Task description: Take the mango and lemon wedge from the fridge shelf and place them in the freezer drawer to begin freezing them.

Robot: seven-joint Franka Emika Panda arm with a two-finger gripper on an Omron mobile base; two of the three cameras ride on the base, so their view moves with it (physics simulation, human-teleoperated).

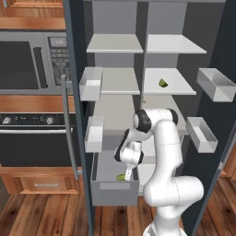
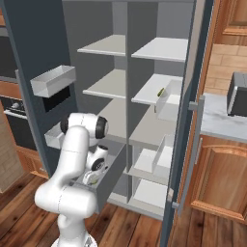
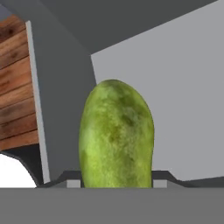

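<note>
The mango [image 3: 116,135] sits pinched between the fingers of the hand [image 1: 128,174], which reaches down inside the open freezer drawer [image 1: 114,191] at the bottom of the fridge's left column. In the hand view the fruit stands upright against the drawer's grey walls, with wooden floor [image 3: 15,87] beyond the drawer's edge. The lemon wedge [image 1: 163,83] lies well apart, up on the white fridge shelf [image 1: 152,87] in the right column, near the shelf's middle. Door bins [image 1: 91,83] hang on both open doors.
</note>
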